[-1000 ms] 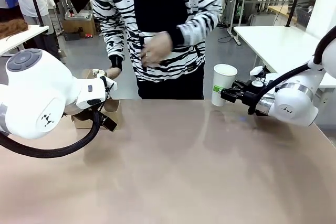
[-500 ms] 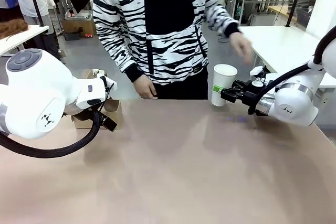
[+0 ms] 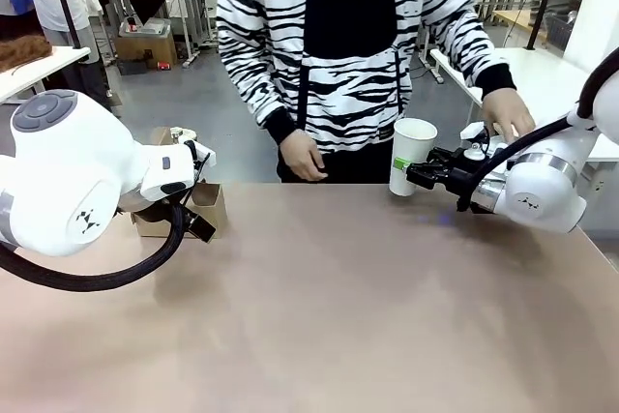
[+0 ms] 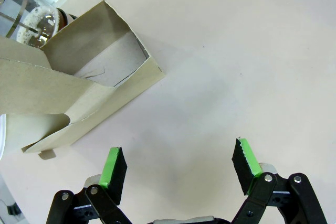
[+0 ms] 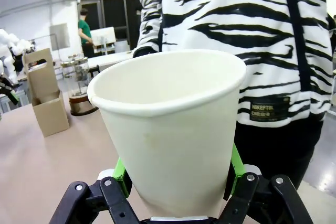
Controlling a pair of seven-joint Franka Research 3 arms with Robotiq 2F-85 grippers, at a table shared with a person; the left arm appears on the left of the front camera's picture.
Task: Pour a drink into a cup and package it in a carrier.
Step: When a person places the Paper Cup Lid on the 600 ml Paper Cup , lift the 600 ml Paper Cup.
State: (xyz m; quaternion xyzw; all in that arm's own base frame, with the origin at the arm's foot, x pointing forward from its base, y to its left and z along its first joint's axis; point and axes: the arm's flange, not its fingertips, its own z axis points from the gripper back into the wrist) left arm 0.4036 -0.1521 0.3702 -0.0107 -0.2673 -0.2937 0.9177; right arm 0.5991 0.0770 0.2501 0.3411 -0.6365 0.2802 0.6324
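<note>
The big brown bench [image 3: 319,316] has a person [image 3: 348,45] standing at its far side. The brown carrier [image 4: 100,93] sits on the bench on the left. It lies just ahead of the left end effector [image 4: 178,153] and does not touch it. That end effector is wide open and holds nothing. The glass jug [image 5: 79,90] stands right behind the carrier. The white cup [image 5: 173,135] is upright, squeezed between the fingers of the right end effector [image 3: 418,174].

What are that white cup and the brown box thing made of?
The cup looks like paper: matte white wall, rolled rim; any inner coating can't be judged. The carrier looks like brown cardboard: dull, uncoated, with creased folds and raw cut edges.
</note>
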